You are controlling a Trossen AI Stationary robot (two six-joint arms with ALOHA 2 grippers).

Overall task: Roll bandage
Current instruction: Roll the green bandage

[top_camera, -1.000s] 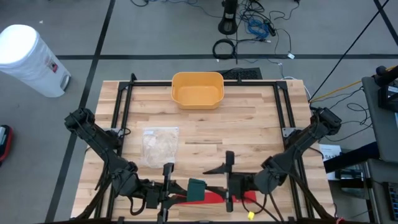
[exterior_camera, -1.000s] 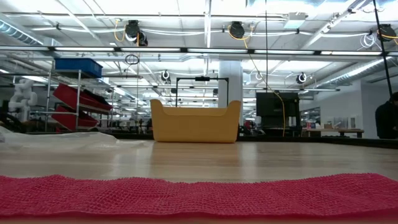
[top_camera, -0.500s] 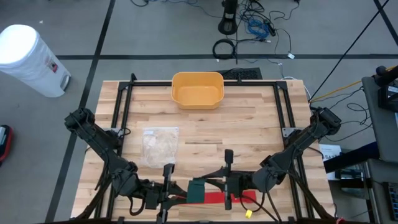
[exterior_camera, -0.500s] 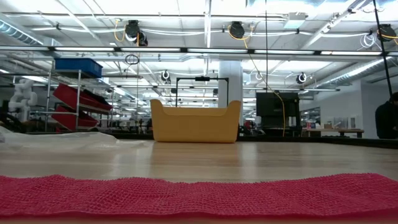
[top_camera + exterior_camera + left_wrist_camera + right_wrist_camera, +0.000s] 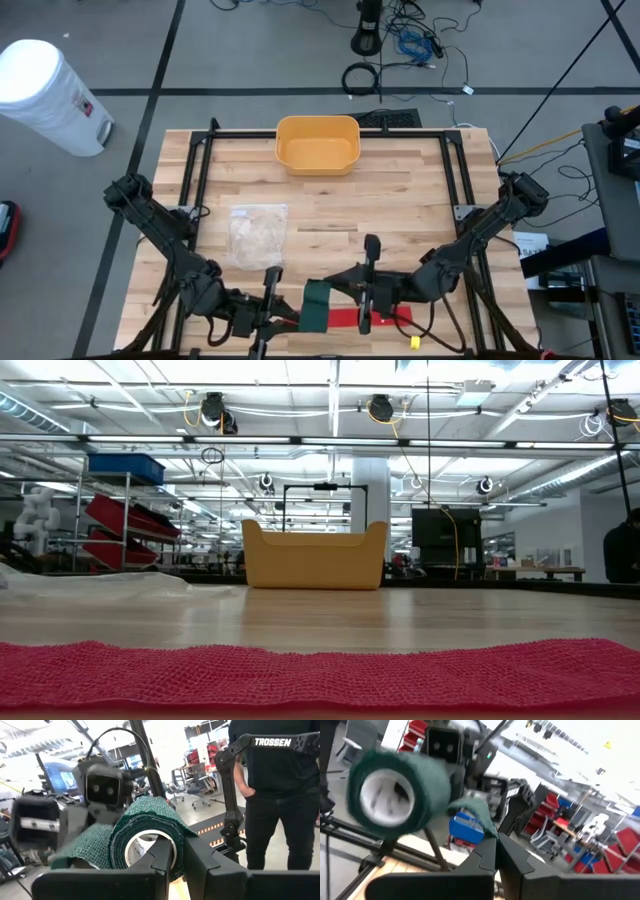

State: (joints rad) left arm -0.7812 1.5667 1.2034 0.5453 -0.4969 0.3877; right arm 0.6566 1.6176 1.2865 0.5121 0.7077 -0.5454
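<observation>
Bright overhead ceiling lights [image 5: 380, 407]; glare in wrist views; right wrist view motion-blurred.

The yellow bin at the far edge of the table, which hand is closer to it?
Right. The right hand sits nearer the yellow bin, pinching the green bandage's loose end. The left hand is lower at the near edge, gripping the roll.

- Bin [image 5: 317, 144]: on the table [image 5: 420, 200], at the centre of the far edge.
- Plastic bag [image 5: 258, 235]: on the table, left of centre.
- Bandage roll [image 5: 317, 305]: near edge, between left gripper [image 5: 285, 312] and right gripper [image 5: 345, 288].
- Flat bandage strip [image 5: 320, 672]: on the table along the near edge.
</observation>
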